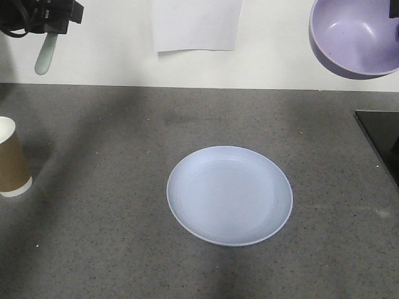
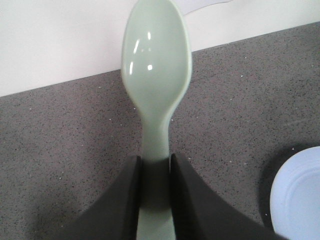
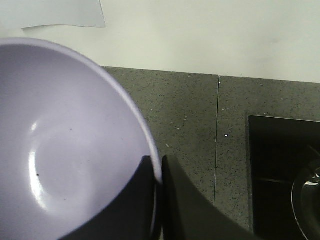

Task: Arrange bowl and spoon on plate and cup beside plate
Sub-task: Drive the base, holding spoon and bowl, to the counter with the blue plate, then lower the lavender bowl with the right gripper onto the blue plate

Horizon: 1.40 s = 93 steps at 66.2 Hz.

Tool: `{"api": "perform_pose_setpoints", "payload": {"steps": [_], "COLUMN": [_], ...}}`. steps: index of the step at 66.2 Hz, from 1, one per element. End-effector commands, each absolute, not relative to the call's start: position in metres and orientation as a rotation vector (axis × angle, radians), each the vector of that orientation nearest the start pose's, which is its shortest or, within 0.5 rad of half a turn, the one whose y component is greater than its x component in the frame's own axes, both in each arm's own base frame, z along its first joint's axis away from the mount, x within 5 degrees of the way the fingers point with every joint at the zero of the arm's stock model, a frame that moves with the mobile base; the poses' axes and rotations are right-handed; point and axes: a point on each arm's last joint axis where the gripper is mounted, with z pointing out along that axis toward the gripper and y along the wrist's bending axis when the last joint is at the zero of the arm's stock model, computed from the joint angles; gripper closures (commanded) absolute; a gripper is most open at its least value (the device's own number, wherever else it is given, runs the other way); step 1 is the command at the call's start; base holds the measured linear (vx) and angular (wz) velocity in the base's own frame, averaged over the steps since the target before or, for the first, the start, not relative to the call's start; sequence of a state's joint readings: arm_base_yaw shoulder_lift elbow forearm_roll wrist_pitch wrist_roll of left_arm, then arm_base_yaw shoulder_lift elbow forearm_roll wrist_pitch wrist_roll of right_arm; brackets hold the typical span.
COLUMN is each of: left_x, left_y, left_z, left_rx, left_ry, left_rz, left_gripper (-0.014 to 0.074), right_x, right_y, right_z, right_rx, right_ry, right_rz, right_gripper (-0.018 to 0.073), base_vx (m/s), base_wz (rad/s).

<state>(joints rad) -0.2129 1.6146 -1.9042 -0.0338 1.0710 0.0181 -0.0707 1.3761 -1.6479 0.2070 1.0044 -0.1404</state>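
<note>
spoon (image 2: 156, 95) between jaws, bowl (image 3: 65, 150) rim seemingly pinched

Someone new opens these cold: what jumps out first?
Both arms hold things aloft: the left tool is shut on the mint spoon at upper left, and the right tool pinches the rim of the purple bowl at upper right. Below them the pale plate sits empty at centre, with the cup upright at the left edge.

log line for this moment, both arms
left tool shut on spoon, raised | right tool shut on bowl rim, raised | plate empty on counter | cup upright, left of plate, apart
</note>
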Motion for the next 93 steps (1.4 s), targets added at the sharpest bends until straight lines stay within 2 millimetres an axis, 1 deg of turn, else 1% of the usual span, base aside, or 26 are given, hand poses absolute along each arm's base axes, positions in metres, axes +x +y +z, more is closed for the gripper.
{"api": "perform_pose_setpoints", "payload": {"steps": [1, 50, 69, 74, 84, 93], "left_x": [0.323, 0.324, 0.325, 0.326, 0.327, 0.327], "left_y": [-0.074, -0.074, -0.074, -0.075, -0.075, -0.075], "left_z": [0.487, 0.488, 0.49, 0.492, 0.494, 0.495], "left_rx": [0.244, 0.242, 0.238, 0.235, 0.232, 0.231], "left_ry": [2.116, 2.101, 2.072, 2.048, 2.031, 2.014], "left_rz": [-0.168, -0.169, -0.171, -0.173, -0.174, -0.175], "left_gripper": [0.0603, 0.0603, 0.0603, 0.0603, 0.0603, 0.0603], "right_x": [0.273, 0.273, 0.277, 0.279, 0.29, 0.309], "right_y": [-0.004, -0.003, -0.003, -0.003, 0.001, 0.005], "right_z": [0.485, 0.485, 0.491, 0.489, 0.477, 0.453], "right_rx": [-0.045, -0.038, -0.026, -0.041, -0.087, -0.109], "right_ry": [2.072, 2.069, 2.0, 2.0, 2.063, 2.184], "right_rz": [0.129, 0.149, 0.153, 0.154, 0.208, 0.295], "right_gripper": [0.0566, 0.0566, 0.0566, 0.0562, 0.0558, 0.0554], "base_vx": [0.0, 0.0, 0.0, 0.0, 0.0, 0.0], "base_wz": [0.0, 0.0, 0.0, 0.0, 0.0, 0.0]}}
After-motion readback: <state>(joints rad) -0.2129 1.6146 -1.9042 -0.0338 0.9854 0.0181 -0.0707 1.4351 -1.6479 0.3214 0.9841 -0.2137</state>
